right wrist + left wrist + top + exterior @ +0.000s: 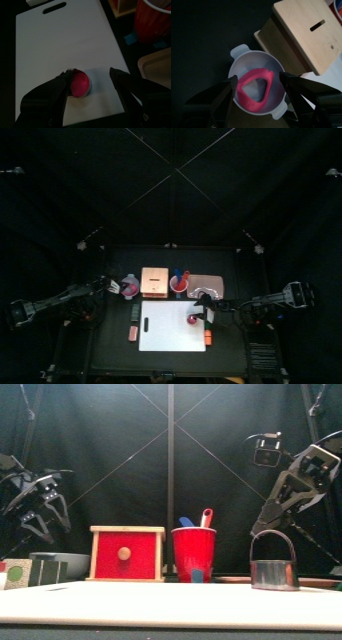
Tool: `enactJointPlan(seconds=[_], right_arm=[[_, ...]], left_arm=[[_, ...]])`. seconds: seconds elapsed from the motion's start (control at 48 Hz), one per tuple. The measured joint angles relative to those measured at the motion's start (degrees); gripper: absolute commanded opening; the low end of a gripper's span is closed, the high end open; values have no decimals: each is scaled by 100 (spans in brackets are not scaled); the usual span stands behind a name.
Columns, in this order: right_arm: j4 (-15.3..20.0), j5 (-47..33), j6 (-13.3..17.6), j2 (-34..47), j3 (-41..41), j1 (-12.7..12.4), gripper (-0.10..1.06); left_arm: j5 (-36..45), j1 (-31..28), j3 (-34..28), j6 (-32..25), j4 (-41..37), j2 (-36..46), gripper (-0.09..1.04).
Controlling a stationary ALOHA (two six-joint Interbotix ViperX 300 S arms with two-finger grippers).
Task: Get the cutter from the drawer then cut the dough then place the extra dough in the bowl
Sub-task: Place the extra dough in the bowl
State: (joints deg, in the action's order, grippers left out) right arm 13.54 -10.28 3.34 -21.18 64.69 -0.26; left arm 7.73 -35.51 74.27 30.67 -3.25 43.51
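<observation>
Dough ring (252, 90): I see it lying pink inside the blue-grey bowl (256, 62), at the table's left.
Left gripper (258, 77): jaws spread wide, one on either side of the bowl, and it holds nothing. I cannot tell whether they touch the rim.
Dough disc (79, 83): red, flat on the white board (60, 40).
Right gripper (90, 73): jaws well apart astride the disc, clamping nothing. The disc lies close to one jaw, and I cannot tell whether they touch.
Cutter (274, 570): upright on the board, wire handle up, right of the red cup (194, 552), between the right gripper's open jaws.
Red cup: holds a blue knife (185, 522) and a red knife (206, 516).
Wooden box (127, 554): just left of the cup, red drawer front facing me.
Pink tray (218, 280): right of the cup, behind the board.
</observation>
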Motion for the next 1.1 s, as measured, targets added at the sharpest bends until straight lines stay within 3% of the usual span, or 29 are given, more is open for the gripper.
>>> enactJointPlan(seconds=[0.292,0.75,1.104], right_arm=[[-105,-185,-18,-9,-114,-18,93],[-563,-1178,-26,-211,-149,-26,93],[-791,-2320,-26,-220,149,-35,93]], left_arm=[[-431,141,-97,-281,-457,35,99],[-2856,1441,141,-1055,-1134,44,99],[-3612,2268,229,-1688,-1178,-88,99]])
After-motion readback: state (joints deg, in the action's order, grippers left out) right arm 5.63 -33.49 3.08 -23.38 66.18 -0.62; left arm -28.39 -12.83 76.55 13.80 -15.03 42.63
